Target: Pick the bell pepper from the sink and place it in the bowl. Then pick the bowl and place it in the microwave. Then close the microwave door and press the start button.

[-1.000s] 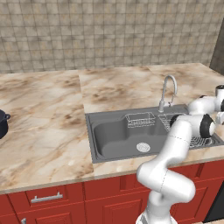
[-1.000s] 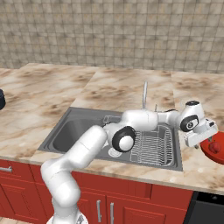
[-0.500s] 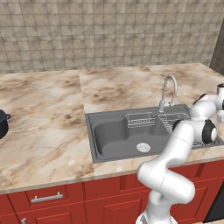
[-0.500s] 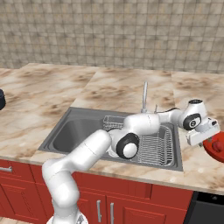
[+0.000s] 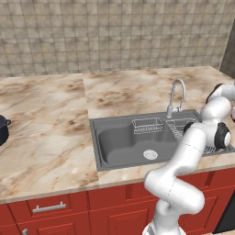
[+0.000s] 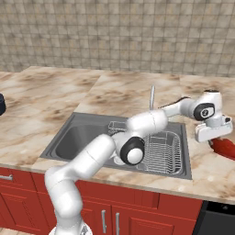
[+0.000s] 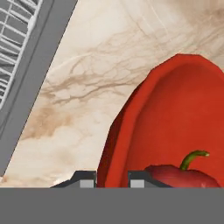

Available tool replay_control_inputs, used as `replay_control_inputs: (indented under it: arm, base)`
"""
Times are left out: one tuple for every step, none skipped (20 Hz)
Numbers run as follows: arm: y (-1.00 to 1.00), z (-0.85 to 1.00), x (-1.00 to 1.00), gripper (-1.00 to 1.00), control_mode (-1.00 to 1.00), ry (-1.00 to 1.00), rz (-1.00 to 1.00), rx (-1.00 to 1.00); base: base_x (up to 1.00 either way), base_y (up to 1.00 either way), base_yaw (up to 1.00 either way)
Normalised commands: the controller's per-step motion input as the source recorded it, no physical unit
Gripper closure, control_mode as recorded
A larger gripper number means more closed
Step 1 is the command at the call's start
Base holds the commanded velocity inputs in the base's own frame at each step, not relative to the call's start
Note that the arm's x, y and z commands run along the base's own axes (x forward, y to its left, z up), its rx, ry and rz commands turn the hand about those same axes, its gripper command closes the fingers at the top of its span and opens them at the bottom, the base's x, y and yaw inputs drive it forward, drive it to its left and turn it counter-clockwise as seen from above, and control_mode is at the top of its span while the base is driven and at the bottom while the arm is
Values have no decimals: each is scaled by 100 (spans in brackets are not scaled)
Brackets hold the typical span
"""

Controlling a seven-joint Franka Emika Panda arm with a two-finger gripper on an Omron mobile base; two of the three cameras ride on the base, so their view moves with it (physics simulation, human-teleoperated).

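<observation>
The red bowl (image 7: 175, 109) is being lifted off the counter right of the sink (image 6: 82, 137); its rim fills the gap between my fingertips (image 7: 85, 180). The bell pepper (image 7: 183, 177) lies inside the bowl, green stem up. My gripper (image 7: 112, 180) straddles the bowl's near wall, one finger outside and one inside, shut on the rim. From the right base camera the hand with the gripper (image 6: 215, 140) sits at the left edge of the bowl (image 6: 226, 148). The microwave, its door and start button are out of view.
A wire rack (image 6: 158, 147) lies in the sink's right half, and the chrome faucet (image 5: 176, 96) rises behind the basin. A dark blue pot (image 5: 2, 128) stands far left on the marble counter (image 5: 46, 119). My arm stretches across the sink.
The jaws have narrowed from wide apart to pinching the bowl's rim. The hand has moved up with the bowl while the arm's elbow shifted over the sink.
</observation>
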Motion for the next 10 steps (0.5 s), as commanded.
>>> replay_control_inputs:
  arm:
    - [86,100,-74,100,-100,0,0,0]
    - [87,100,-80,100,-100,-4,0,0]
    - [89,100,-79,100,-100,-4,0,0]
    - [88,100,-81,100,-100,-4,0,0]
    - [91,100,-79,100,-100,-5,0,0]
    - [97,99,-75,100,-100,-6,0,0]
    - [97,95,-76,100,-100,-7,0,0]
    - [98,89,-76,100,-100,-8,0,0]
    - [100,81,-77,100,-100,-9,0,0]
    - [100,71,-84,100,-100,-8,1,0]
  base:
    - [0,0,0]
    - [0,0,0]
    - [0,0,0]
    - [0,0,0]
    - [0,0,0]
    - [0,0,0]
    - [0,0,0]
    - [0,0,0]
    - [0,0,0]
    - [0,0,0]
